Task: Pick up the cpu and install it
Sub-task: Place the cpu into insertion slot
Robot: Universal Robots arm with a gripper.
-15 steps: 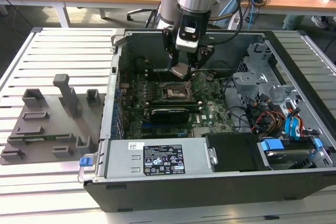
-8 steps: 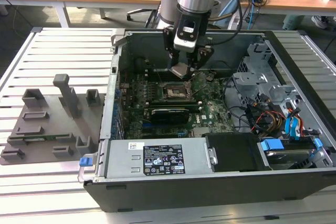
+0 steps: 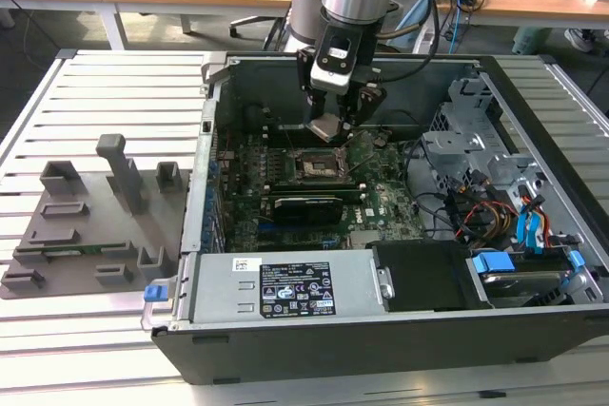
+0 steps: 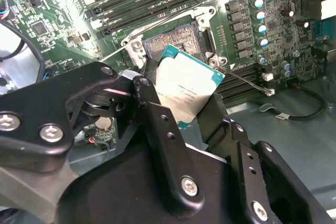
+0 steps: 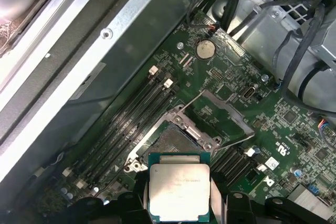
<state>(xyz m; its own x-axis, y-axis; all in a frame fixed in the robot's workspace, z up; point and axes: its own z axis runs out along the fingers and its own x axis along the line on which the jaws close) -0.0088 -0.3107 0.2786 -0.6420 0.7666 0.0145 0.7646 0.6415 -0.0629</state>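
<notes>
The cpu is a flat square chip with a silver-grey metal top and a green rim. My gripper is shut on the cpu, its black fingers clamping two opposite edges. It hangs inside the open computer case, a little above the motherboard. Just below and beyond the chip lies the socket, its metal load plate swung open and its retention lever raised.
The black computer case lies open on a slatted metal table. A grey plastic tray with upright blocks sits at the exterior view's left. Memory slots, drive cages with cables and a power supply surround the socket.
</notes>
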